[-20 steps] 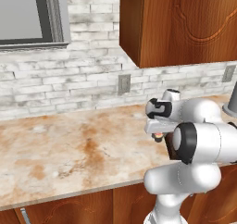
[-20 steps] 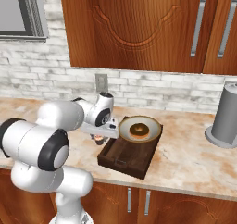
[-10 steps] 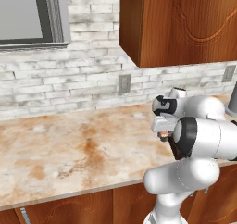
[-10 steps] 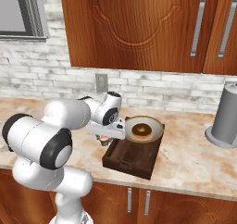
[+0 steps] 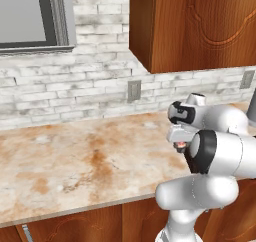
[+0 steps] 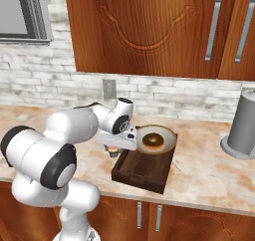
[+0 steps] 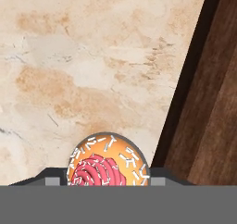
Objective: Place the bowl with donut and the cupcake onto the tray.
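My gripper [image 6: 115, 146] is shut on the cupcake [image 6: 114, 151], which has pink frosting with white sprinkles. It hangs just above the counter beside the left edge of the dark wooden tray [image 6: 142, 171]. The hand view looks down on the cupcake [image 7: 109, 165] between the fingertips, with the tray [image 7: 208, 102] to its right. At the tray's far end rests the tan-rimmed bowl [image 6: 171, 136], holding the chocolate donut [image 6: 153, 142]. In the left base view the cupcake [image 5: 179, 145] peeks out under the hand.
A grey cylindrical canister [image 6: 244, 126] stands on the counter to the right of the tray. A wall outlet [image 6: 108, 88] is on the brick backsplash behind the arm. Wooden cabinets hang overhead. Bare marbled counter [image 5: 75, 161] stretches to the left.
The gripper has carried the cupcake a little to the right, closer to the tray's left edge. The bowl and donut have shifted slightly to the right, along with the tray.
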